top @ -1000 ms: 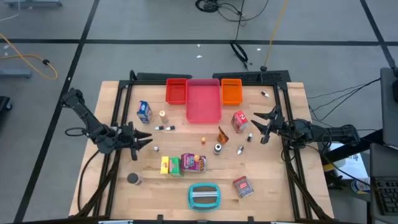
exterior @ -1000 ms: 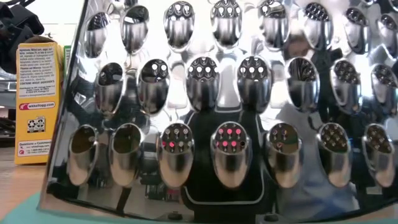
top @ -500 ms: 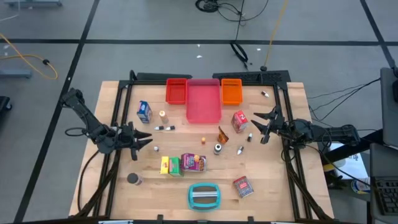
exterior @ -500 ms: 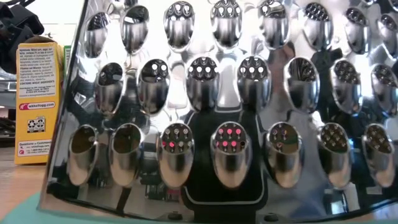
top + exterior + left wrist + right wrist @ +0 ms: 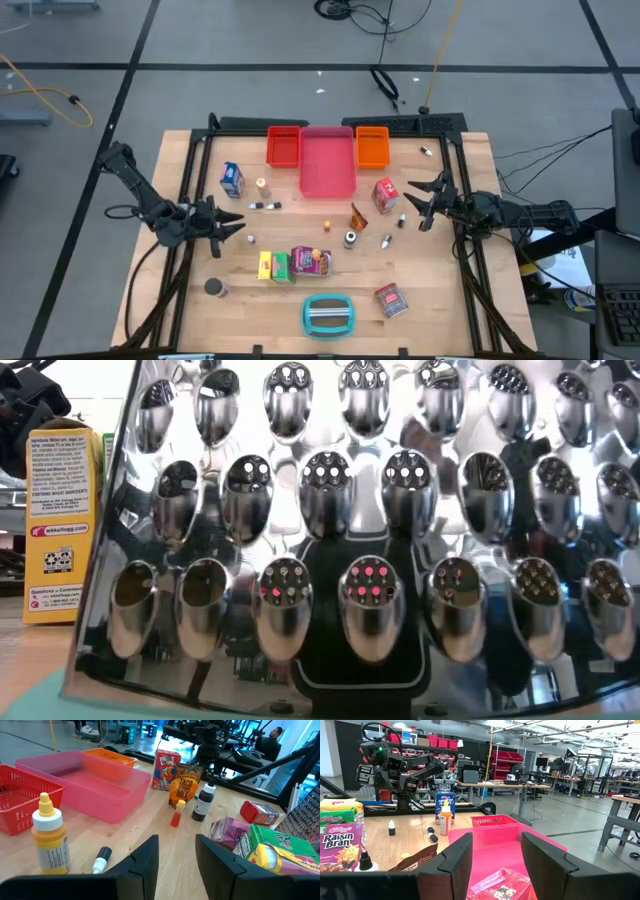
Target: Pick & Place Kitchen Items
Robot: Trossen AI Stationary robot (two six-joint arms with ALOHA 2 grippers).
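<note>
Kitchen items lie scattered on the wooden table (image 5: 450, 290): a blue-white box (image 5: 232, 179), a yellow bottle (image 5: 262, 186), a red-white box (image 5: 386, 194), a taco packet (image 5: 358, 215), yellow (image 5: 265, 265) and green (image 5: 281, 266) boxes, a purple packet (image 5: 311, 260), a dark can (image 5: 213, 288) and a red box (image 5: 391, 299). My left gripper (image 5: 232, 226) hovers open at the table's left side, nothing between its fingers (image 5: 145, 857). My right gripper (image 5: 418, 200) hovers open at the right side, near the red-white box, also with nothing in it (image 5: 492, 855).
Red (image 5: 283, 146), pink (image 5: 327, 162) and orange (image 5: 372, 147) trays stand side by side at the far edge. A teal-and-grey grater (image 5: 328, 314) lies near the front edge and fills the low view (image 5: 350, 560), with a yellow box (image 5: 60, 520) beside it.
</note>
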